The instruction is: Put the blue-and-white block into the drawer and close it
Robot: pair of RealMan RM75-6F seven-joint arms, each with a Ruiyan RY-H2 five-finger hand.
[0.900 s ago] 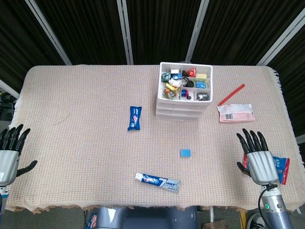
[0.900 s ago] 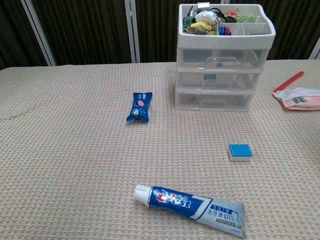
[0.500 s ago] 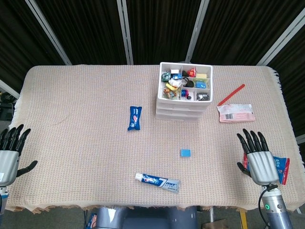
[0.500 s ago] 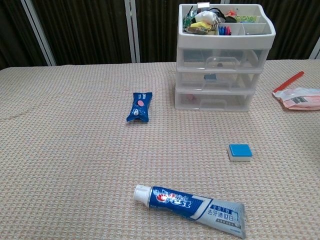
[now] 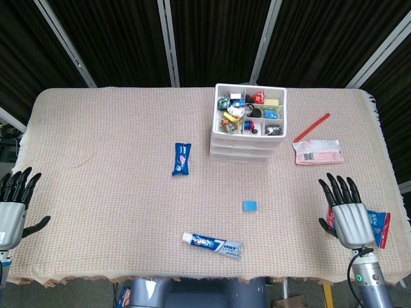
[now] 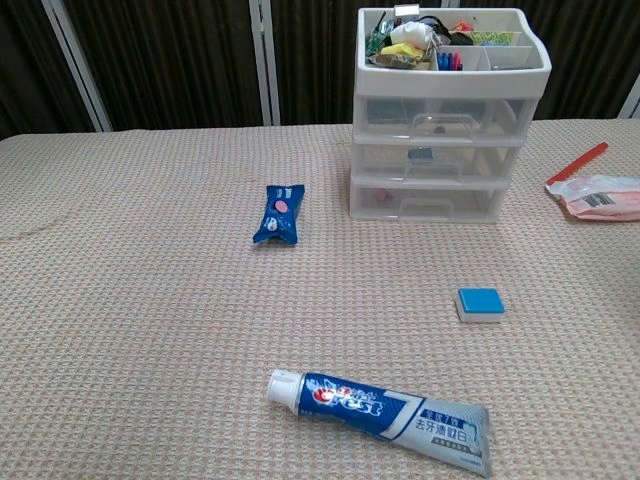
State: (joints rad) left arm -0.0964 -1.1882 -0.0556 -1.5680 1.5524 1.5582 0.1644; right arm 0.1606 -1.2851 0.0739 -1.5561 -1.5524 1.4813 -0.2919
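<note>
Nothing has shifted over the last moment: both my hands sit where they were, so the task has not really begun. My right hand [image 5: 349,215] rests at the near right edge of the table [image 5: 96,160], fingers spread and empty, and my left hand [image 5: 11,204] lies at the near left edge, likewise spread with nothing in it; neither shows in the chest view. The blue-and-white block [image 6: 480,304] lies flat on the woven cloth, in front of the drawer unit [image 6: 428,170] and a little to its right, well apart from both hands but nearer my right one. The three drawers look pushed in, though through the clear fronts I cannot be quite sure the lowest one is fully seated. I judge that a drawer has to come open before the block can go in, so the right hand has the first job, either the handle or the block. The toothpaste tube [image 6: 378,408] lies nearer me than the block, and the blue wrapper [image 6: 280,212] lies off to the left, both out of the way.
</note>
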